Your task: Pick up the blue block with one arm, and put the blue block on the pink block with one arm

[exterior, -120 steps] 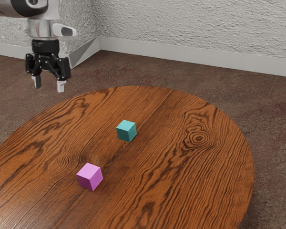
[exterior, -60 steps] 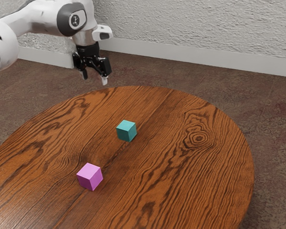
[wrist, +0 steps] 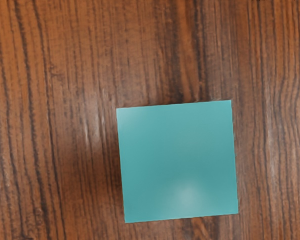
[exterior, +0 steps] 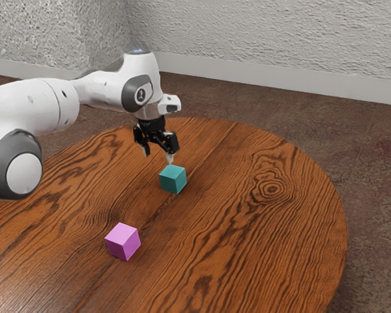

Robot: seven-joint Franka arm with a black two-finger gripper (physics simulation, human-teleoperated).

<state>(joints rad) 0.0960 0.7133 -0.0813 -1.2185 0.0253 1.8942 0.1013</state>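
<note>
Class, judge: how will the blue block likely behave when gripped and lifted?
The blue block probably won't roll: it is a cube resting flat on the table. Its flat, parallel sides likely suit the gripper. Sharp, straight edges suggest it is stiff.

blue block (exterior: 173, 178): teal cube, sitting flat on the wooden table (exterior: 267, 228), near its middle | pink block (exterior: 122, 241): magenta cube, flat on table, well apart from blue block, toward exterior view's lower left

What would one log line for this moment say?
phase: pre-grasp | end effector: open, above blue block | blue block: on table | pink block: apart, uncovered
</note>
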